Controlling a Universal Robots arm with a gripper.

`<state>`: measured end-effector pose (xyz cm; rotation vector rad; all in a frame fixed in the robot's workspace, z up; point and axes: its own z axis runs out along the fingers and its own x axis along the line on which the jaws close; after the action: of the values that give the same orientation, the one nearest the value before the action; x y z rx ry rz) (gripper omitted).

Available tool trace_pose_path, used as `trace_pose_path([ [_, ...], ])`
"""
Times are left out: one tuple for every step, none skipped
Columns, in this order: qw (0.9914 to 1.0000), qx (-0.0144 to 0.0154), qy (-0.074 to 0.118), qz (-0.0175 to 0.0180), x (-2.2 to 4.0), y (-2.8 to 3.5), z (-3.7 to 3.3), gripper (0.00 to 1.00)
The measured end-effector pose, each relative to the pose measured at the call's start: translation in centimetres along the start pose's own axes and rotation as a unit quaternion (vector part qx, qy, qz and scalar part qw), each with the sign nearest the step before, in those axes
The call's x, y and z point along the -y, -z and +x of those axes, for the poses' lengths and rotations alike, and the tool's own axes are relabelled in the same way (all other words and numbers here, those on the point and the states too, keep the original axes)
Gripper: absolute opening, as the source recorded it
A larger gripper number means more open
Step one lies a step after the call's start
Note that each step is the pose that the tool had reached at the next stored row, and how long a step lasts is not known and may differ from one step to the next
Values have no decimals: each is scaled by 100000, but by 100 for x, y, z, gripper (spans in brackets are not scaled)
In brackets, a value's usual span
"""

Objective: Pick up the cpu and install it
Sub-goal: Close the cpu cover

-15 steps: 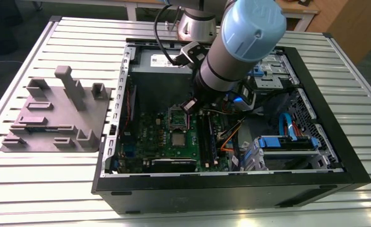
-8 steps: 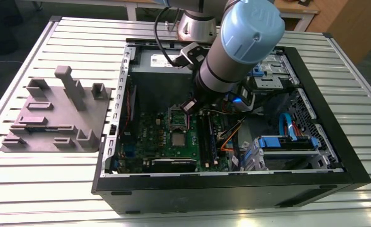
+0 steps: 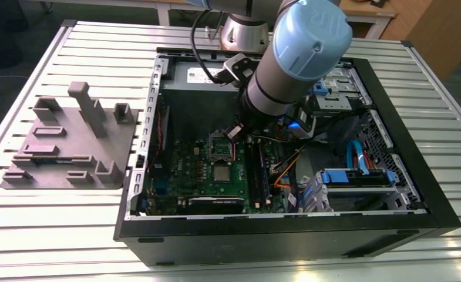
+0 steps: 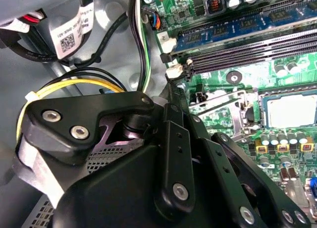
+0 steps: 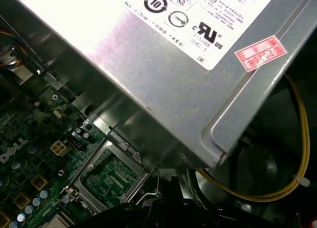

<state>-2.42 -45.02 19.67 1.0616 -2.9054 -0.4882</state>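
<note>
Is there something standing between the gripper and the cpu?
Nothing visible does. In the exterior view the gripper hangs near the open socket frame, and the cpu lies uncovered just in front of it.

My workbench [image 3: 50, 229] is a slatted aluminium table, pale and evenly lit from overhead. Past its far edge, at twelve o'clock, stands a light wooden desk [image 3: 371, 14]; at one o'clock, a brown wooden panel [image 3: 441, 29]. Dark floor [image 3: 11, 47] lies at ten o'clock.
</note>
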Motion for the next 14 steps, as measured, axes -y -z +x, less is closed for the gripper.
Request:
trace_pose_path([
  [100000, -7, -1, 9, -2, 0, 2, 10],
  [100000, -30, -8, 32, -4, 0, 4, 10],
  [100000, -84, -16, 104, -6, 1, 5, 10],
  [99999, -230, -39, 278, -8, 4, 6, 10],
  [99998, -396, -66, 474, -8, 8, 6, 10],
  [99996, -589, -103, 714, -10, 12, 5, 10],
  [99992, -798, -144, 973, -11, 15, 5, 10],
  [99988, -963, -175, 1174, -12, 19, 5, 10],
  [99986, -1063, -191, 1294, -14, 25, 5, 10],
  [99984, -1124, -202, 1363, -17, 32, 5, 10],
  [99983, -1155, -210, 1401, -19, 39, 5, 10],
  [99983, -1174, -215, 1429, -22, 45, 5, 10],
  [99982, -1198, -219, 1461, -25, 52, 5, 10],
  [99981, -1225, -224, 1492, -28, 60, 5, 10],
])
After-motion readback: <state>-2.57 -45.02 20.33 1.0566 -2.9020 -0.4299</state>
